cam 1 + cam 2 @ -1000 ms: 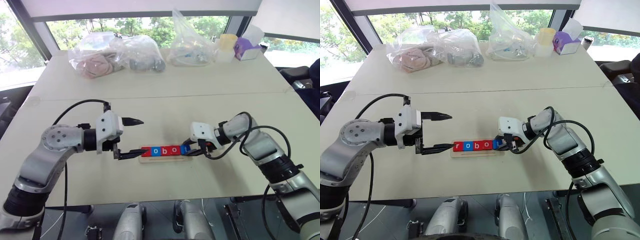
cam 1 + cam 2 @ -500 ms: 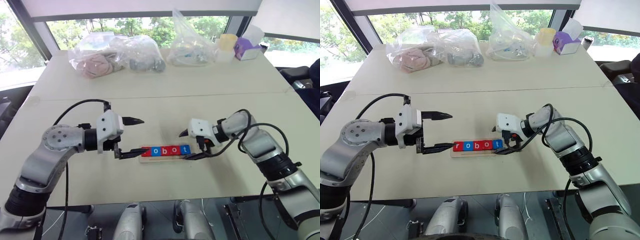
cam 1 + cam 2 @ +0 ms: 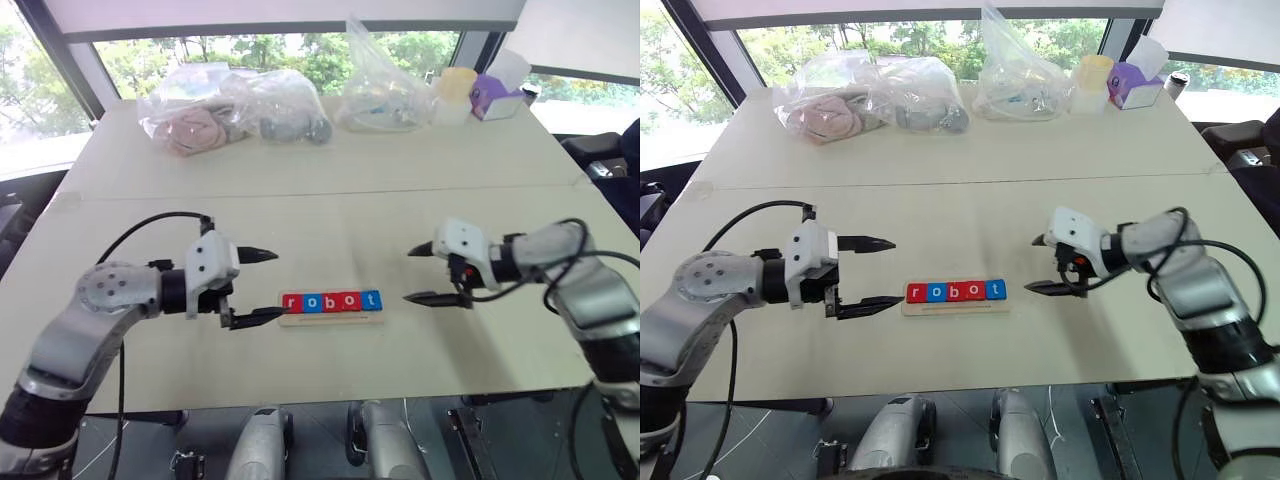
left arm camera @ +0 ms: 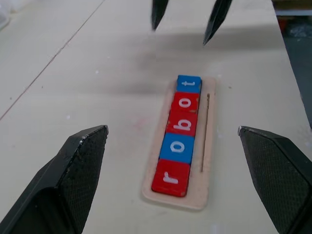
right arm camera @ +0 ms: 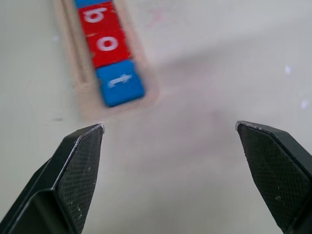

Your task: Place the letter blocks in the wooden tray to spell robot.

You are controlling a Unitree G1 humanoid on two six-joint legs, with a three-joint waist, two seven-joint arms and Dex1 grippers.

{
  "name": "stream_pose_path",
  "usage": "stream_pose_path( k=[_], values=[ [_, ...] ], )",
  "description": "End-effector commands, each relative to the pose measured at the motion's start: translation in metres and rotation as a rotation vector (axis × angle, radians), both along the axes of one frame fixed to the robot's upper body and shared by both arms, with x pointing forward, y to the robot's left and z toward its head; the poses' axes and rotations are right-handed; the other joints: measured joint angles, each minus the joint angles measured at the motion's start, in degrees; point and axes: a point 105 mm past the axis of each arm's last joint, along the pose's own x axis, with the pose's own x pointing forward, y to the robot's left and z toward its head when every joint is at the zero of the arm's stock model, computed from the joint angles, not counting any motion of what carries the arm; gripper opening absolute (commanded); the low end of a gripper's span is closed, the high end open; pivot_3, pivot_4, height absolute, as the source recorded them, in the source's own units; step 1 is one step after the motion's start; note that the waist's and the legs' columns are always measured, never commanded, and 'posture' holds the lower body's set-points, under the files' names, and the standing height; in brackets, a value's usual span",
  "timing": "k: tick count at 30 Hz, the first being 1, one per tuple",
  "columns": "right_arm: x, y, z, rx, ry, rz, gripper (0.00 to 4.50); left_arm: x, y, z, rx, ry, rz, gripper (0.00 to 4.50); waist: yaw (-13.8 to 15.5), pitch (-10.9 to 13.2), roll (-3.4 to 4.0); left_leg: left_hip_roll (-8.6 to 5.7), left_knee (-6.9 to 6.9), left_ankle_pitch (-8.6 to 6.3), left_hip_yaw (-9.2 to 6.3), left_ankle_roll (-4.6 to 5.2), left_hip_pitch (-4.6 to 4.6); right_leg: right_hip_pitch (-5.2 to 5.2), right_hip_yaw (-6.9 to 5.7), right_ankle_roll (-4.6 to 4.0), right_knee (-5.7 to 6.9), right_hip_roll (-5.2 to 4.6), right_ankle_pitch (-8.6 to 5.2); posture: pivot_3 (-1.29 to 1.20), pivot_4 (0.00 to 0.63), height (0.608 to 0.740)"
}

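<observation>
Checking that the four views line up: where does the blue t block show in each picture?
Left eye view: blue t block, last in the row, at the wooden tray's end nearest the right gripper.
Right eye view: same spot.
Left wrist view: upper middle, far end of the row.
Right wrist view: upper left, nearest end of the row.
Shared landmark: the red o block touching it.

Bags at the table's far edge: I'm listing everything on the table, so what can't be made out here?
- Bags: contents blurred behind crinkled plastic, eye views.
- Tray: far end cut off by the right wrist view's edge, so "r" is unseen.
- Purple box: too small to read.
</observation>
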Motion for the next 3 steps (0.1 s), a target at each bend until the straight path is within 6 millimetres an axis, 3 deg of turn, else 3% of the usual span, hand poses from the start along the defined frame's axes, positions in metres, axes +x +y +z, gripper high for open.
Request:
stream_pose_path(
  k=[1, 3],
  values=[
    [-0.0156, 0.0, 0.0216, 0.041, -0.036, -0.023, 4.46, -0.008, 0.0044, 0.0092, -0.003, -0.008, 0.009, 4.5, -0.11, -0.01, -0.01, 0.02, 0.01, 0.0, 0.0, 0.0, 0.06, 0.03, 0.01, -0.05, 0.0, 0.0, -0.03, 0.0, 0.15, 0.74],
    [-0.0215, -0.002, 0.0232, 0.055, -0.024, -0.056, 4.46, -0.0116, 0.0081, 0.0066, 0.011, 0.021, 0.011, 4.5, -0.1, 0.0, -0.01, 0.05, 0.01, 0.0, -0.01, 0.0, 0.11, 0.03, 0.02, -0.07, 0.0, -0.02, -0.03, 0.0, 0.15, 0.74]
  ],
)
